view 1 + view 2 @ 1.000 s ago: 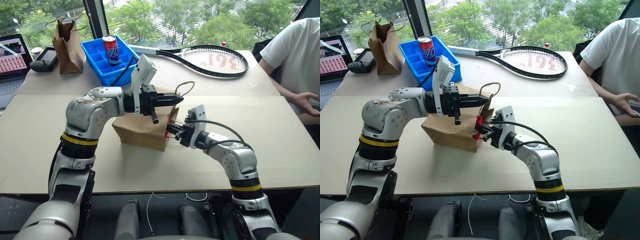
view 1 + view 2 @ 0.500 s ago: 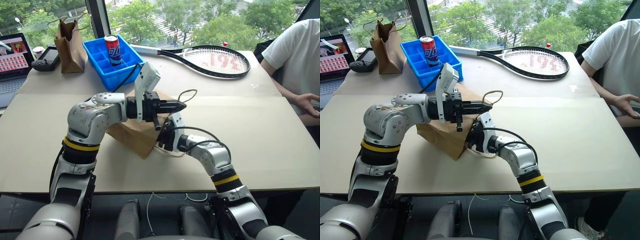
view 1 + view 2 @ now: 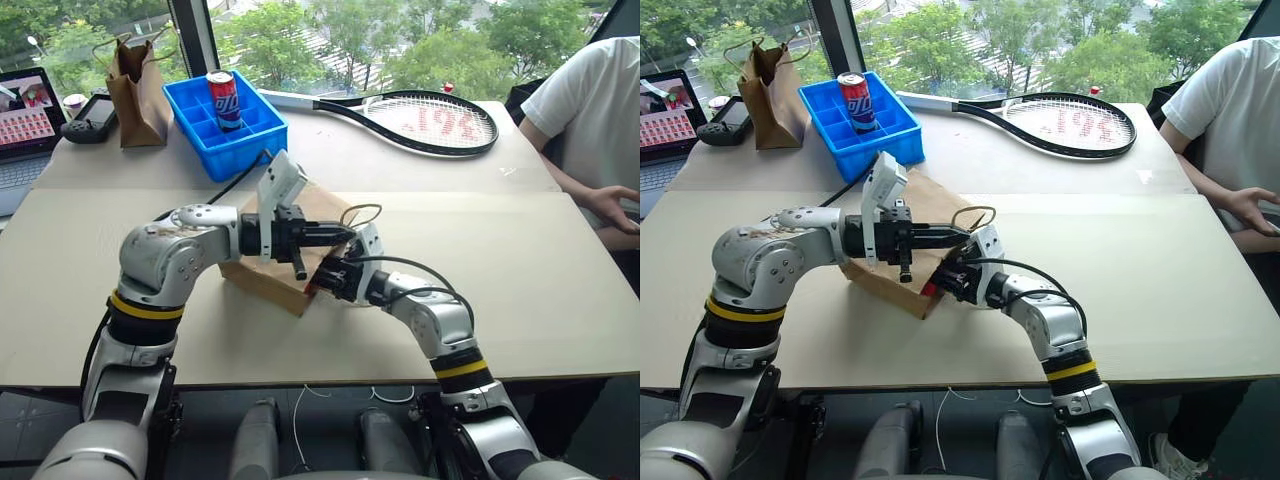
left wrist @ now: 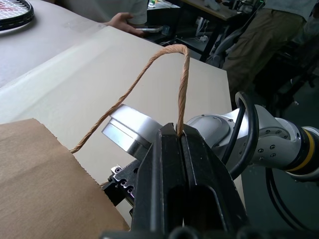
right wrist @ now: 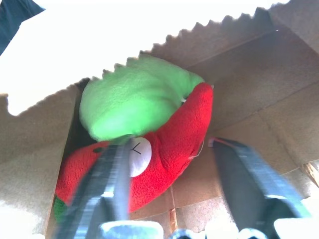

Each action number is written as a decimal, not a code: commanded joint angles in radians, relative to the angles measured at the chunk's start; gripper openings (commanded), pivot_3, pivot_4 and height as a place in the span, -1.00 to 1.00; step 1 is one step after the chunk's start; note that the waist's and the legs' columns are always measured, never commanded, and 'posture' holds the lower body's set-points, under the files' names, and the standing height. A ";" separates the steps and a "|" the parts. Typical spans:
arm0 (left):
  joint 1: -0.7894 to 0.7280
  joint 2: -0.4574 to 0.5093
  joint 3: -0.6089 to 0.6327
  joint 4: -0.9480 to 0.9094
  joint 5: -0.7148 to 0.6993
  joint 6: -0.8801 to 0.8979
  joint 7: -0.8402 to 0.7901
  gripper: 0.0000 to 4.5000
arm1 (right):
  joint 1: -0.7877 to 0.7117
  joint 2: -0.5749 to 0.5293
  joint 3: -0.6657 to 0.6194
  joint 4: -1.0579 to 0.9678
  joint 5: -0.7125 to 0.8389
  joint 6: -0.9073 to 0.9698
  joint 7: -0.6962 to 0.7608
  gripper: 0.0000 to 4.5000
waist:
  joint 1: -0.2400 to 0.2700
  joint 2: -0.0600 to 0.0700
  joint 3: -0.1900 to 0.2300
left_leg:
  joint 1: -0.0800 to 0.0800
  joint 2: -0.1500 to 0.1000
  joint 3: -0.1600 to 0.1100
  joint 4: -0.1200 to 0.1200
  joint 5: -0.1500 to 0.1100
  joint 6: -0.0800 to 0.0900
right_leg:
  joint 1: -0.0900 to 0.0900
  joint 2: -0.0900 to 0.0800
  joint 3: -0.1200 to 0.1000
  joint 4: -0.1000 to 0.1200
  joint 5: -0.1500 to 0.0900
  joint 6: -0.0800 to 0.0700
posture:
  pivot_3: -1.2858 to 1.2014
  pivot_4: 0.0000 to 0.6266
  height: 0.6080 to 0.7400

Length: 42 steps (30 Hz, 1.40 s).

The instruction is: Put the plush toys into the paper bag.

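Note:
The light-brown paper bag [image 3: 932, 196] lies tilted on the table, its mouth toward my right arm. My left gripper [image 4: 178, 134] is shut on its twine handle [image 4: 149, 69], holding the mouth up. At the mouth, my right gripper [image 5: 174, 199] stands open. Just past its fingers, inside the bag, rest both plush toys: the lime-green blob [image 5: 134, 99] and, below it, the red chili [image 5: 174, 144] with its white eye. Neither finger touches them. From the head, a sliver of red [image 3: 312, 290] shows at the bag's edge.
At the back left stand a darker brown paper bag [image 3: 138, 80], a black device [image 3: 90, 118] and a laptop [image 3: 25, 130]. A blue bin [image 3: 240, 150] holds a soda can [image 3: 222, 100]. A tennis racket [image 3: 420, 118] lies behind. A person [image 3: 590, 110] sits at the right.
My right gripper pushed the red chili into the bag's mouth and has opened, leaving it inside. The left gripper and the held handle sank a little, and the bag lies lower.

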 commanded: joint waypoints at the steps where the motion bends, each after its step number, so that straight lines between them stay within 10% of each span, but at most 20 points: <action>1: 0.005 0.004 0.031 -0.026 -0.002 -0.006 0.034 -1.00 | 0.023 -0.022 0.005 -0.066 -0.001 -0.014 0.021 0.99 | 0.002 0.000 0.000 | 0.000 0.000 0.000 0.000 0.000 0.000 | 0.000 0.000 0.000 0.000 0.000 0.000 | 0.03 -0.52 0.91; 15: 0.025 0.030 -0.001 -0.033 -0.012 0.022 0.021 -1.00 | 0.196 -0.333 -0.008 -0.387 0.038 0.108 0.112 0.99 | 0.004 0.000 0.000 | 0.000 0.000 0.000 0.000 -0.001 -0.001 | 0.000 0.000 0.000 -0.001 -0.001 0.000 | 0.03 -0.52 0.91; 23: 0.014 0.026 -0.009 -0.019 -0.004 0.003 0.012 -1.00 | 0.176 -0.318 0.106 -0.303 -0.128 0.010 0.038 0.99 | 0.002 0.000 0.000 | 0.000 0.000 0.000 0.000 -0.001 -0.001 | 0.000 0.000 0.000 -0.001 -0.002 0.003 | 0.03 -0.52 0.91; 37: -0.035 0.032 0.002 0.025 0.028 -0.065 0.008 -1.00 | 0.183 -0.285 0.095 -0.244 -0.191 -0.234 0.053 -0.97 | 0.004 0.000 0.000 | 0.002 0.000 0.000 0.001 0.000 -0.002 | 0.001 0.000 0.000 -0.001 -0.003 0.004 | 0.03 -0.52 0.91; 42: -0.112 0.035 0.023 0.105 0.072 -0.140 0.009 -1.00 | 0.142 -0.333 -0.018 -0.341 -0.083 -0.171 0.112 -0.97 | 0.010 0.000 0.000 | 0.001 0.000 0.000 0.002 0.000 -0.002 | 0.002 0.000 0.000 -0.002 -0.003 0.004 | 0.03 -0.52 0.91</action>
